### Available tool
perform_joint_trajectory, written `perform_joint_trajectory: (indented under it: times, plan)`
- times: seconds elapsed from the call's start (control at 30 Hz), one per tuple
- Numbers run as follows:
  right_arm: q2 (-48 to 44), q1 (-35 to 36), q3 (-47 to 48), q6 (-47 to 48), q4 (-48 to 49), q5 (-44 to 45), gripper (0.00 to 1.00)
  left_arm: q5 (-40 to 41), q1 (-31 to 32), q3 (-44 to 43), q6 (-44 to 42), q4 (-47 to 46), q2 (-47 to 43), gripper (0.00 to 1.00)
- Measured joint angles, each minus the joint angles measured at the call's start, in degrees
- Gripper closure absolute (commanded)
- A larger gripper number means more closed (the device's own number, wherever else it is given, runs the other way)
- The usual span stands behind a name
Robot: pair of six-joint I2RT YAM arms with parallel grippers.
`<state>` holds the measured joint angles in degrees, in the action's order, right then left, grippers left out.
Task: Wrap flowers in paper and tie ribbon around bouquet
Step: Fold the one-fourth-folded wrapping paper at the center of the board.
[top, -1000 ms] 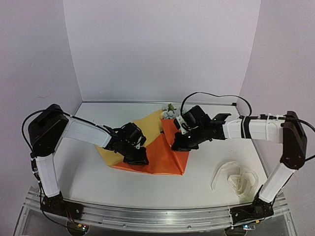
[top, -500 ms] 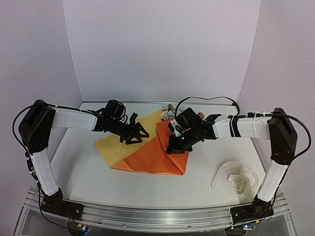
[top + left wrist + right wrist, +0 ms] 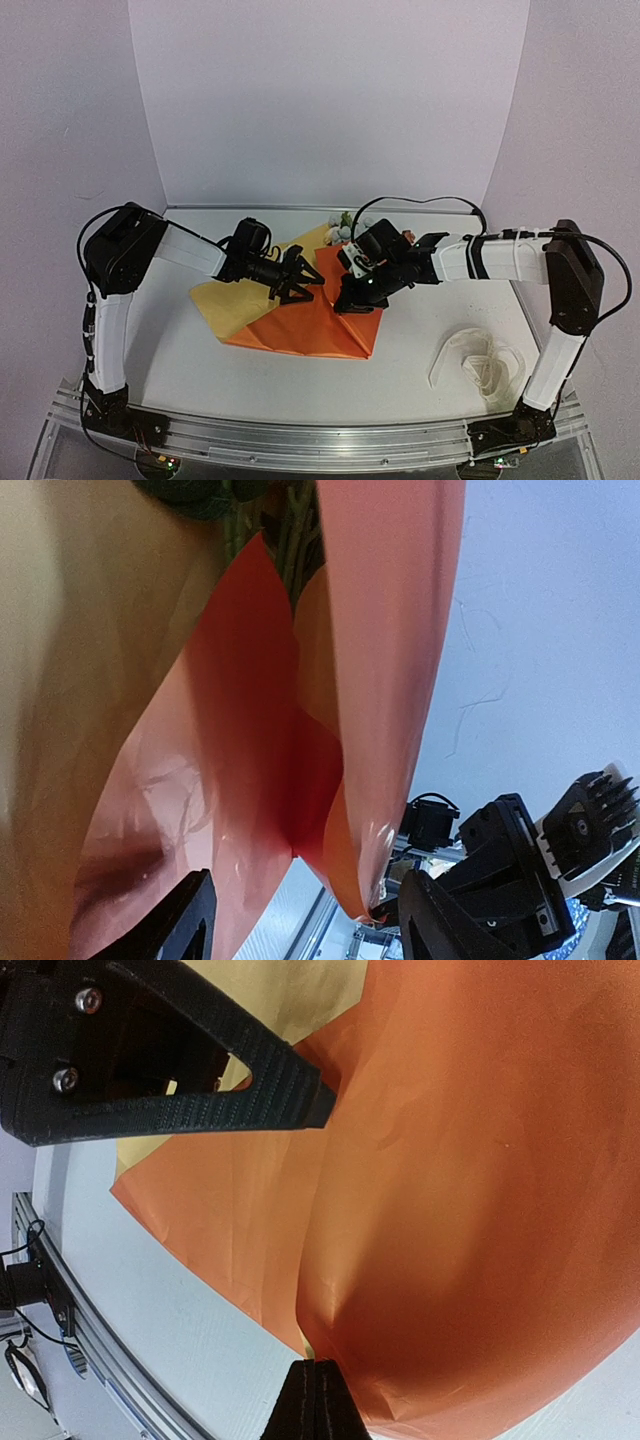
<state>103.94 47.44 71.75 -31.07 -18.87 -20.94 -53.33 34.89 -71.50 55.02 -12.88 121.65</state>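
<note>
Lying untouched at four o'clock, the ribbon (image 3: pixel 488 370) awaits tying. At centre the paper (image 3: pixel 290 330) is only part-folded: left gripper (image 3: pixel 298 285) spread wide and empty, right gripper (image 3: pixel 348 300) closed, gripping its folded edge. At twelve o'clock the flowers (image 3: pixel 343 227) peek out.

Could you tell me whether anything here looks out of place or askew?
The ribbon lies in a loose tangle off to the right, apart from the paper, which is folded askew with its yellow reverse exposed.
</note>
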Motion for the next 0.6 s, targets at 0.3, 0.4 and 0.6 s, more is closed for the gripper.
perform_joint_trajectory:
  times: [0.3, 0.4, 0.6]
  plan:
    - [0.0, -0.3, 0.0, 1.6, 0.0, -2.6, 1.00, -4.9, -0.1, -1.5, 3.7, -7.7, 2.5, 0.48]
    - [0.0, -0.7, 0.0, 2.0, 0.0, -3.7, 1.00, -5.9, -0.1, -2.7, 4.1, -8.9, 4.1, 0.53]
    - [0.0, -1.9, -0.2, 2.6, 0.0, -6.0, 1.00, -7.3, -0.1, -3.9, 5.2, -10.6, 6.7, 0.61]
